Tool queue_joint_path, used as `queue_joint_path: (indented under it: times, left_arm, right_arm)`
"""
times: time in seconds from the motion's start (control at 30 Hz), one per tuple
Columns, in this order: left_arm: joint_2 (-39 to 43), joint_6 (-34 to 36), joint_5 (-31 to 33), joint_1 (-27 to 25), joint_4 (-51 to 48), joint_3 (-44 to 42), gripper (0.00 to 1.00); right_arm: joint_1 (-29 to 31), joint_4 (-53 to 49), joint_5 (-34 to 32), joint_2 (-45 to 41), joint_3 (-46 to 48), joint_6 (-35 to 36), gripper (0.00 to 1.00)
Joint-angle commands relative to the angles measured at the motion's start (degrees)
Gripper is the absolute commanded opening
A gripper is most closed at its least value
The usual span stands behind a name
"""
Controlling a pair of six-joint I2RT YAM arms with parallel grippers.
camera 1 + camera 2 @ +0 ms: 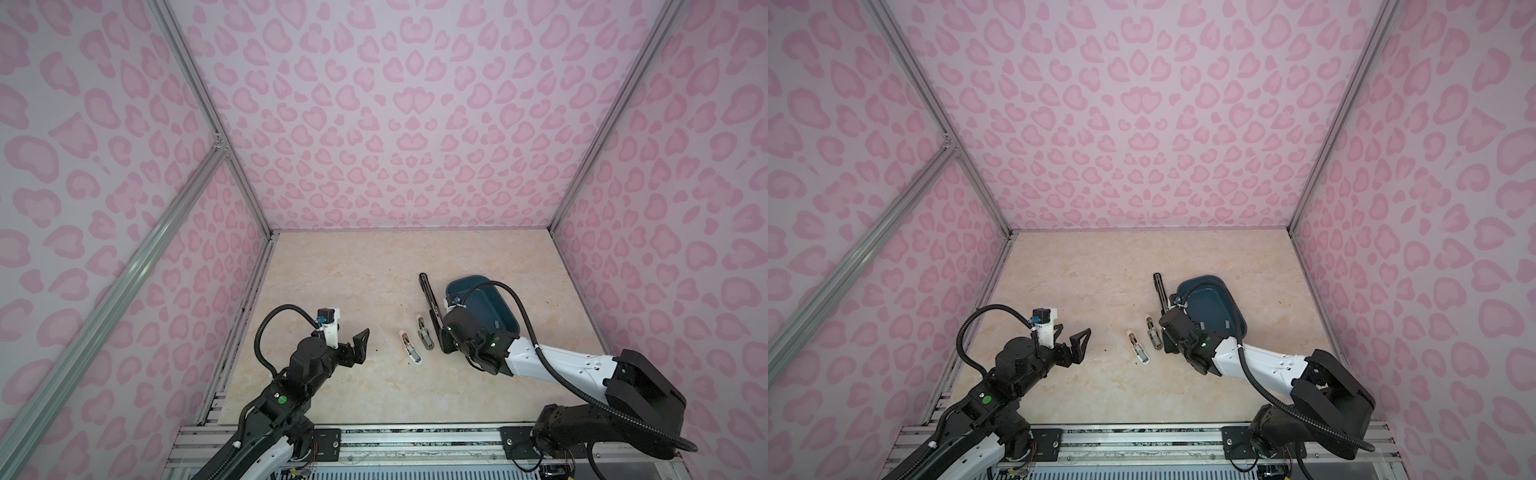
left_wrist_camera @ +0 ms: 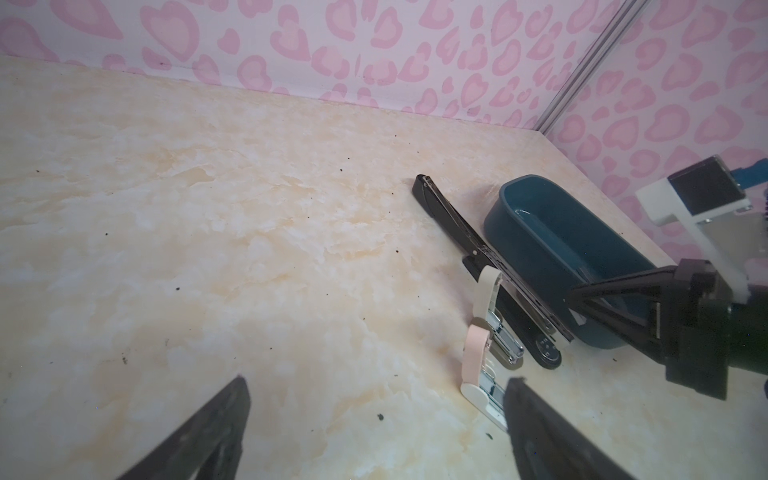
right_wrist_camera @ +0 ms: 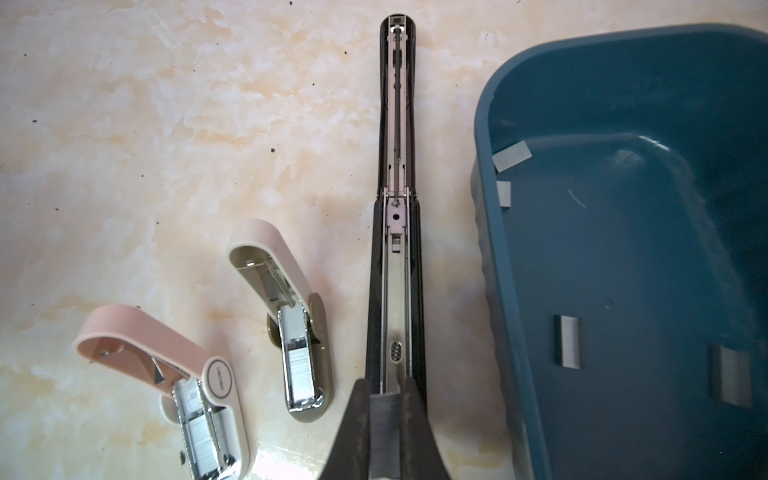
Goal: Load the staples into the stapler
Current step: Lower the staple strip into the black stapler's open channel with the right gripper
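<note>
Right gripper (image 3: 385,399) is pinching a staple strip (image 3: 384,436) edge-on between its fingertips and hovering just at the near end of the black stapler (image 3: 397,137), which is lying hinged fully open on the table (image 3: 145,124). Strip is already running roughly in line with the magazine channel (image 3: 397,299). Can't tell whether its front edge is touching the rail yet.

Step in hand, as I'm reading it: seating the strip in that channel.
- Keeping the strip's long axis parallel to the channel walls; any yaw and it's riding up on a wall.
- Going legs-down, low and flat, then letting go only once it's sitting between the walls.
- Stapler isn't braced, so pushing along it may be sliding it toward the blue tub (image 3: 494,291) just beside it.

Left gripper (image 1: 1071,334) is spread wide, idling well apart on the left; it could be steadying the stapler.

Pink mini stapler (image 3: 203,399) and beige mini stapler (image 3: 297,345) are sitting open and look already loaded. Spare strips (image 3: 567,340) are lying in the tub.
</note>
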State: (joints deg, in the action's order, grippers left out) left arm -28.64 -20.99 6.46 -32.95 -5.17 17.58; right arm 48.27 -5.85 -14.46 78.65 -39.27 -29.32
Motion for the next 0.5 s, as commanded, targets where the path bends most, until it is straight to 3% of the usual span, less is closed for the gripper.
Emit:
queue_joint_path:
  times: [0.0,0.47]
  left_arm:
    - [-0.48,0.15,-1.39,0.08,1.03,-0.18,0.96]
    - [-5.43,1.04,-6.37,0.08,2.71,0.87,0.96]
  right_arm:
    - [0.25,1.18,-2.23,0.81,-0.13,-0.14,0.08]
    - [0.91,2.33,-2.59,3.53,-0.55,1.11,0.08]
